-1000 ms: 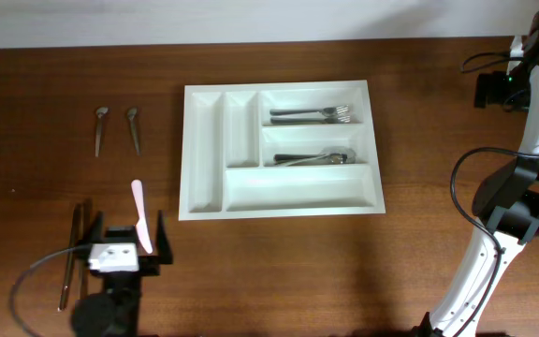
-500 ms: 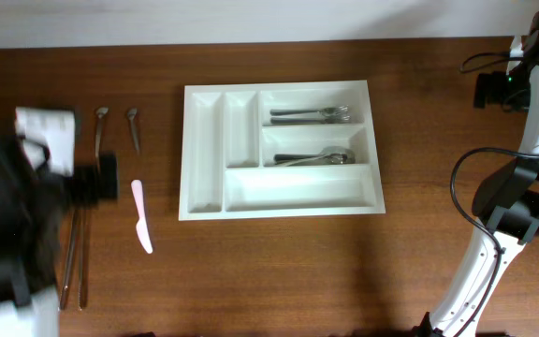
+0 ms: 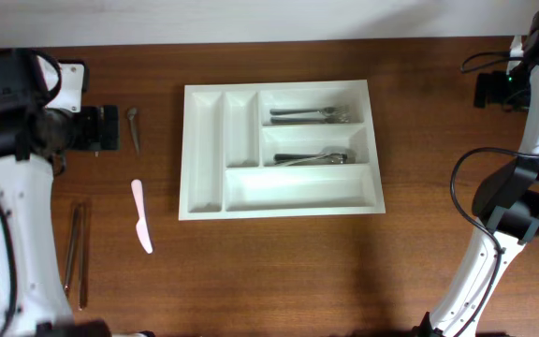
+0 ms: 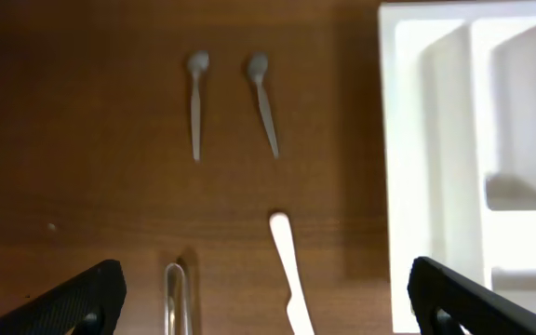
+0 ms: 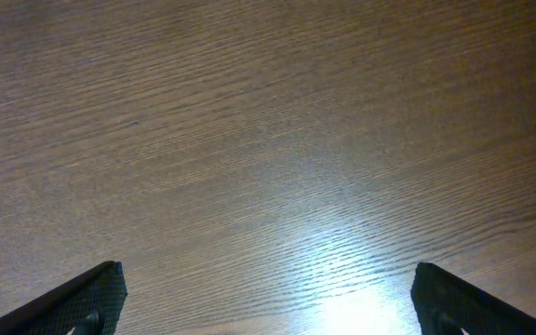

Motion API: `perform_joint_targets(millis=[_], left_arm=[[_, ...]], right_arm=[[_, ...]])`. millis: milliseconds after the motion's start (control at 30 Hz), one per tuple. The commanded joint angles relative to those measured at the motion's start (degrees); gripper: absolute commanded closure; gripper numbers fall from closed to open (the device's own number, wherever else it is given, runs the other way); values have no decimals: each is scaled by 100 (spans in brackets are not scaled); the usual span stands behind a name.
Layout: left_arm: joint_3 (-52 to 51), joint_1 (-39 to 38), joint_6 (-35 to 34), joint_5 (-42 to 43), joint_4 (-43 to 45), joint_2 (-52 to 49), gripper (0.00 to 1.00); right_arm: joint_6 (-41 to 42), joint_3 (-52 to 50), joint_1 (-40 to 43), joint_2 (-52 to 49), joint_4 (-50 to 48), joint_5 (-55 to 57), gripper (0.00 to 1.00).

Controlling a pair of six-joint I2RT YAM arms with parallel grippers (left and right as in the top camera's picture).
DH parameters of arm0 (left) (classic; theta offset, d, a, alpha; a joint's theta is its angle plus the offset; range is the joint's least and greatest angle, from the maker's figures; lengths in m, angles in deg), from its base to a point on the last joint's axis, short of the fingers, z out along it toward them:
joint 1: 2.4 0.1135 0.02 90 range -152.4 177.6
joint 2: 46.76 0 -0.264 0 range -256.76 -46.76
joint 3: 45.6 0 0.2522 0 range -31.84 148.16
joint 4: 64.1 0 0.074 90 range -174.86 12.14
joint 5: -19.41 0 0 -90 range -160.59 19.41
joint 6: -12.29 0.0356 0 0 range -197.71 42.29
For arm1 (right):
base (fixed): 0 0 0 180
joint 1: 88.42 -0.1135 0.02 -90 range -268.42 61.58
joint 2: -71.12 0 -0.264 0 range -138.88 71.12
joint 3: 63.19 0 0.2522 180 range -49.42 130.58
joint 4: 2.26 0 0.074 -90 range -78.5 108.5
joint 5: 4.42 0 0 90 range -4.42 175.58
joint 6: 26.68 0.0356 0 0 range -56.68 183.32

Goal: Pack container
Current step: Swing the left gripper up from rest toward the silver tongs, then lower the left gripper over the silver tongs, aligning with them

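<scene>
The container (image 3: 204, 154) is a white compartment tray in the middle of the table, and its left edge (image 4: 408, 177) also shows in the left wrist view. Forks (image 3: 312, 114) lie in its top right compartment and spoons (image 3: 314, 157) in the one below. Left of it on the wood are two small spoons (image 4: 196, 98) (image 4: 261, 98) and a pale knife (image 3: 141, 215) (image 4: 287, 270). My left gripper (image 3: 82, 129) (image 4: 268, 307) hangs open high above the spoons, holding nothing. At the far right my right gripper (image 3: 496, 89) (image 5: 268, 302) stands open over bare wood.
Two long thin metal utensils (image 3: 75, 267) lie near the table's front left, and the tip of one (image 4: 175, 298) shows in the left wrist view. From overhead one small spoon (image 3: 134, 126) is visible and the other is hidden under the left arm. The right arm's base (image 3: 494, 234) stands at the front edge, right of the middle.
The left arm has swung from the front left of the table to the far left, above the small spoons, uncovering the knife. The right arm has not moved.
</scene>
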Motion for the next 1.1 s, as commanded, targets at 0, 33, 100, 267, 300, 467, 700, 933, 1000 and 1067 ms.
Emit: perform_joint_targets(millis=[0,33,100,267,300,467,700,933,1000,1067], left_arm=[[96,33,-203,-22,-24,-404,1],[96,33,-203,-22,-24,-490,1],[96,33,-201,-22,-17,-645,1],[94,35,-227,236,-177,-964,1],[94,35,-227,348,-203,-997,1],[94,35,-223,431,-555,-1073,1],[31,35,-223,337,-1266,-1084,1],[-942,35,-656,-411,-922,-1095,1],[-1200,35,-765,-413,-789,-1110,1],[-1416,35,-1023,-413,-678,-1152,1]], right_arm=[[44,-24,35,-26,2,-15,1],[44,-24,35,-26,0,-15,1],[44,-24,35,-26,2,-15,1],[44,-24,35,-26,2,-15,1],[44,-24,35,-26,2,-15,1],[44,-24,35,-26,2,-15,1],[44,-24,35,-26,2,-15,1],[44,-24,35,-26,2,-15,1],[44,-24,35,-26,2,-15,1],[44,-24,35,-26,2,-15,1]])
